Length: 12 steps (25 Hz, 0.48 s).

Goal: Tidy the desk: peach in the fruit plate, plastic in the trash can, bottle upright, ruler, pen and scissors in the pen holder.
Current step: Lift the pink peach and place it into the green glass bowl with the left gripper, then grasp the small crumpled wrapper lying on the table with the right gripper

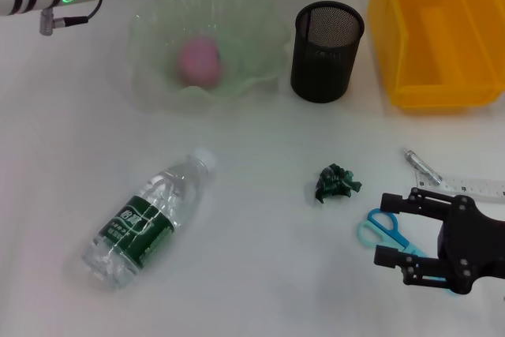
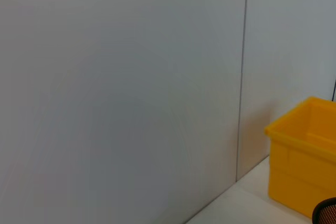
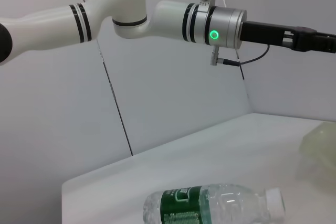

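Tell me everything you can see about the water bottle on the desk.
The water bottle is clear plastic with a white cap and a dark green label with white print. It looks empty or nearly so. It lies on its side on the white desk, not upright, its cap pointing roughly toward the black mesh pen holder. Nothing but the desk touches it; both hands are away from it.

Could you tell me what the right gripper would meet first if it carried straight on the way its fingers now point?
The right gripper points toward the robot's left, over the table. The blue-handled scissors appear right at its open fingertips as seen from above, but its height above them is unclear, so I can't tell whether it would meet them or pass over them. Farther along lies the bottle, which it might meet first if it cleared the scissors.
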{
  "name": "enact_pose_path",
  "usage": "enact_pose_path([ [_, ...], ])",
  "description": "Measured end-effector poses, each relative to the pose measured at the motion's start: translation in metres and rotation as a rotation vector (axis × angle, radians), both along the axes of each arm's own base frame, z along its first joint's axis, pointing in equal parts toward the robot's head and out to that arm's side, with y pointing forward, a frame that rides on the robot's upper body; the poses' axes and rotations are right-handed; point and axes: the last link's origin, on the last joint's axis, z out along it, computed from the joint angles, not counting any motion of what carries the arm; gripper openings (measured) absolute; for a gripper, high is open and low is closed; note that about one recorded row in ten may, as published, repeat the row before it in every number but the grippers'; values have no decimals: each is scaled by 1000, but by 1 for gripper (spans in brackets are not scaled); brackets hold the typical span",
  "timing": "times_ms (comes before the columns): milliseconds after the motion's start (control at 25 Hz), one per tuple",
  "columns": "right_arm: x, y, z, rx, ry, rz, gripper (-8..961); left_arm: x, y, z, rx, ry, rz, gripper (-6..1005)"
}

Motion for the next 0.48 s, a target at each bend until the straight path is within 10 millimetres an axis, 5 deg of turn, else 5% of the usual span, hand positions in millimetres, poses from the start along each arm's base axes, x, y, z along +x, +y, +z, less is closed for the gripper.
enact_pose_path([
  [240,-2,4,-1,1,-4,5,758,-1,-2,3,5,-3,-3,446],
  [400,-3,11,4,15,3,-13,758,3,-23,3,-108,-53,-49,584],
  [440,-3,11,4,15,3,-13,758,5,-33,3,-174,-65,-78,612],
  [480,-3,14,7,28,8,-25,758,5,-64,1,-348,-90,-166,641],
])
